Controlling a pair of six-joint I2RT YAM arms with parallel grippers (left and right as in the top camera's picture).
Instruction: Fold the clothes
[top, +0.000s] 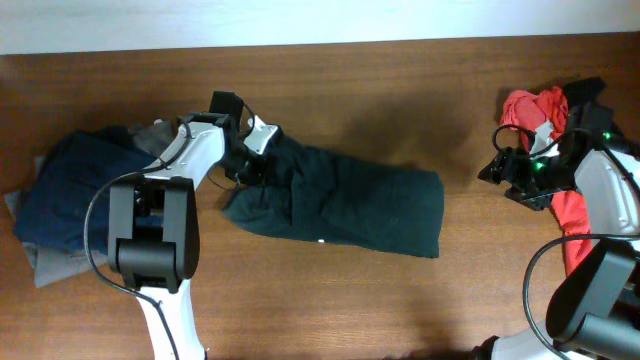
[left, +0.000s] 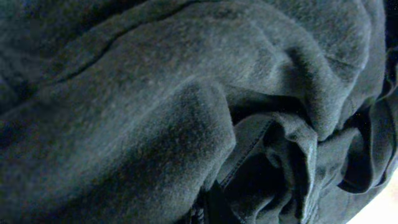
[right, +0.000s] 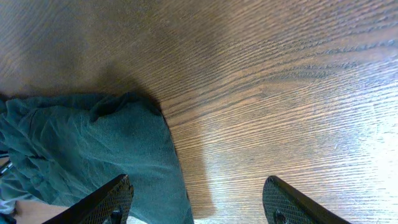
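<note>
A dark green garment (top: 350, 205) lies stretched across the middle of the wooden table (top: 400, 300), bunched at its left end. My left gripper (top: 252, 160) is pressed into that bunched end. The left wrist view is filled with the crumpled dark fabric (left: 155, 112), and the fingers are mostly hidden in it, seemingly closed on a fold. My right gripper (top: 497, 170) hovers to the right of the garment, apart from it. It is open and empty (right: 196, 199), over bare wood beside the garment's right edge (right: 93, 143).
A red garment (top: 545, 108) lies heaped at the far right, partly under the right arm. A pile with a navy garment (top: 70, 190) on top of grey cloth (top: 50, 265) sits at the far left. A pale wall strip (top: 300, 20) borders the back edge.
</note>
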